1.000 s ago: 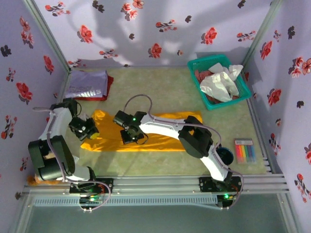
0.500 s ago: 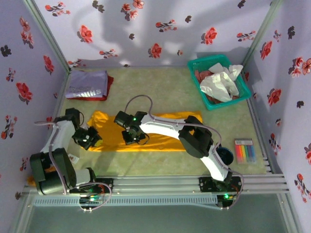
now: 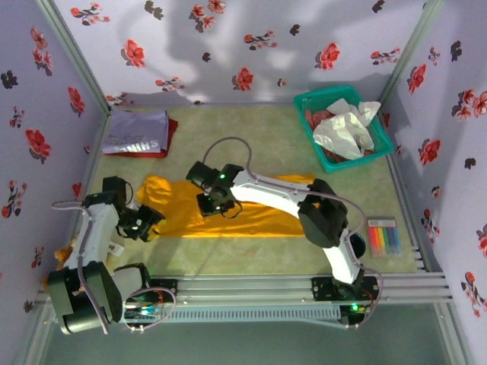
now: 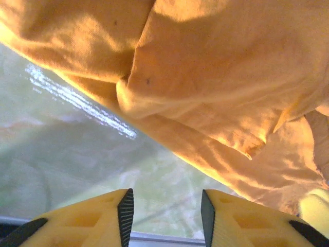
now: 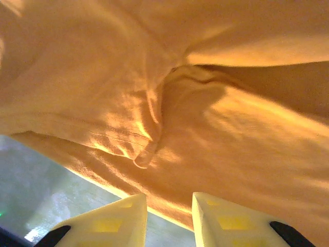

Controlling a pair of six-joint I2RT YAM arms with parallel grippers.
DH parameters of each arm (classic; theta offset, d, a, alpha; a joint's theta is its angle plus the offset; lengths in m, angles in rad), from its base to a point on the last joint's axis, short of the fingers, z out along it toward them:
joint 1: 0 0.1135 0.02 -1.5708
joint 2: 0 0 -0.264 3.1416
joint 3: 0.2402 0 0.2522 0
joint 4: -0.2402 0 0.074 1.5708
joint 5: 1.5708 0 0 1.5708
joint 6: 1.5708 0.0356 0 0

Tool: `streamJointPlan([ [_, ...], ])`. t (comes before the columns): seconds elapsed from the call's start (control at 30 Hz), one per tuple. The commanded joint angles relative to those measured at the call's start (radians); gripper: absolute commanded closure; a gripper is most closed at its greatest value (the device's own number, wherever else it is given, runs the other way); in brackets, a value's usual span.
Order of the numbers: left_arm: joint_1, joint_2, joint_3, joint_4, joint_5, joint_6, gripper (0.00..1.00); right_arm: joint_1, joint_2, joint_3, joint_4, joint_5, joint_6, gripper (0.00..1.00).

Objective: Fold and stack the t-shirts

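A bright orange-yellow t-shirt [image 3: 243, 217] lies folded into a long band across the middle of the table. My left gripper [image 3: 146, 223] hangs at its left end, jaws open [image 4: 164, 218], bare table between them and the shirt's edge [image 4: 216, 98] just ahead. My right gripper [image 3: 217, 204] hovers over the band's upper left part, jaws open [image 5: 169, 218] above the orange cloth [image 5: 180, 103], gripping nothing. At the back left a folded lavender t-shirt [image 3: 137, 131] with white lettering rests on a red one [image 3: 170, 135]. White [image 3: 342, 128] and reddish [image 3: 323, 152] shirts fill the basket.
The teal basket [image 3: 380, 135] stands at the back right. A pack of coloured markers [image 3: 383, 236] and a dark round cup [image 3: 354, 245] sit near the right edge. Something brown [image 3: 65, 257] lies by the left arm. Flowered walls close three sides.
Both grippers have opened and let go of the orange shirt. The left arm drew back toward the near edge; the right gripper shifted slightly right and away. The shirt still lies as a long band.
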Motion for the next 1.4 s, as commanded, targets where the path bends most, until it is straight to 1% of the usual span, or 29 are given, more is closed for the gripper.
streamJointPlan([
  [0.0,-0.021,-0.079,-0.005,-0.055,-0.02,-0.065,0.55,-0.069,-0.086,-0.046,-0.01,0.031,-0.025,0.69],
  [0.03,-0.025,-0.11,-0.005,-0.046,-0.04,-0.089,0.53,-0.092,-0.101,-0.06,-0.01,0.034,-0.031,0.69],
  [0.13,-0.028,-0.133,0.016,-0.001,-0.091,-0.135,0.52,-0.159,-0.126,-0.091,-0.03,0.034,-0.052,0.69],
  [0.23,-0.036,-0.032,0.064,0.07,-0.085,-0.131,0.56,-0.218,-0.148,-0.132,-0.038,0.036,-0.07,0.68],
  [0.3,-0.04,0.062,0.114,0.094,-0.083,-0.106,0.63,-0.25,-0.16,-0.17,-0.034,0.044,-0.076,0.68],
  [0.4,-0.046,0.183,0.177,0.175,-0.085,-0.091,0.8,-0.287,-0.174,-0.225,-0.034,0.051,-0.083,0.69],
  [0.43,-0.05,0.218,0.193,0.192,-0.085,-0.087,0.84,-0.295,-0.185,-0.252,-0.032,0.059,-0.084,0.69],
  [0.53,-0.067,0.295,0.212,0.234,-0.1,-0.081,0.96,-0.316,-0.226,-0.329,-0.021,0.077,-0.077,0.69],
  [0.57,-0.076,0.312,0.207,0.25,-0.103,-0.083,0.98,-0.323,-0.239,-0.351,-0.019,0.081,-0.074,0.69],
  [0.63,-0.095,0.349,0.185,0.291,-0.104,-0.091,1.0,-0.343,-0.268,-0.393,-0.02,0.097,-0.076,0.69],
  [0.77,-0.138,0.412,0.155,0.353,-0.115,-0.096,1.0,-0.386,-0.32,-0.47,-0.016,0.123,-0.075,0.69],
  [0.83,-0.156,0.448,0.155,0.375,-0.118,-0.092,1.0,-0.41,-0.346,-0.518,-0.002,0.113,-0.071,0.69],
  [0.97,-0.179,0.52,0.172,0.405,-0.104,-0.091,1.0,-0.422,-0.38,-0.581,0.005,0.104,-0.059,0.69],
  [1.1,-0.211,0.61,0.214,0.415,-0.099,-0.075,1.0,-0.424,-0.427,-0.673,0.025,0.111,-0.025,0.69],
  [1.2,-0.24,0.686,0.254,0.427,-0.089,-0.062,1.0,-0.423,-0.455,-0.711,-0.007,0.155,0.0,0.69],
  [1.27,-0.267,0.73,0.292,0.419,-0.089,-0.05,1.0,-0.424,-0.481,-0.724,-0.029,0.184,0.013,0.69],
  [1.37,-0.326,0.779,0.354,0.41,-0.097,-0.041,1.0,-0.424,-0.536,-0.752,-0.027,0.196,0.032,0.68],
])
